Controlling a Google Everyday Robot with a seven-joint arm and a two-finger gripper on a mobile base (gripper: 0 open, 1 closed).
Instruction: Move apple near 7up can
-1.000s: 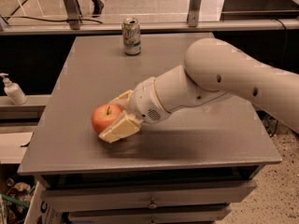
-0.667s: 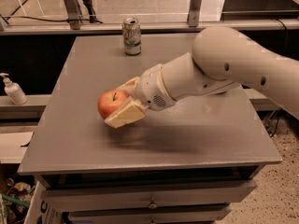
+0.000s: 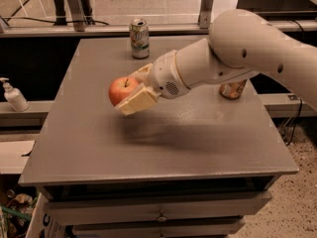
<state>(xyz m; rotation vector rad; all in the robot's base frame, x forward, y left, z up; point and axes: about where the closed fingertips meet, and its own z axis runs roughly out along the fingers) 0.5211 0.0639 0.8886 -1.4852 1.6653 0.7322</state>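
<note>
Hanging pinched between the fingers of the gripper (image 3: 130, 91), the apple (image 3: 122, 89) rides above the left-centre of the grey table (image 3: 148, 150), well apart from the 7up can (image 3: 139, 38) standing at the far edge. Carry it farther back at this height, then set it down just beside the can without nudging it.

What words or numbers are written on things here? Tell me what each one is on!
Nothing here can be read clearly.
On the 7up can: a green and white label, lettering too blurred to read.
On the brown can: mostly hidden behind the arm, nothing readable.
On the pump bottle: no readable label.
On the apple, held above the table by the pincer: no writing.
</note>
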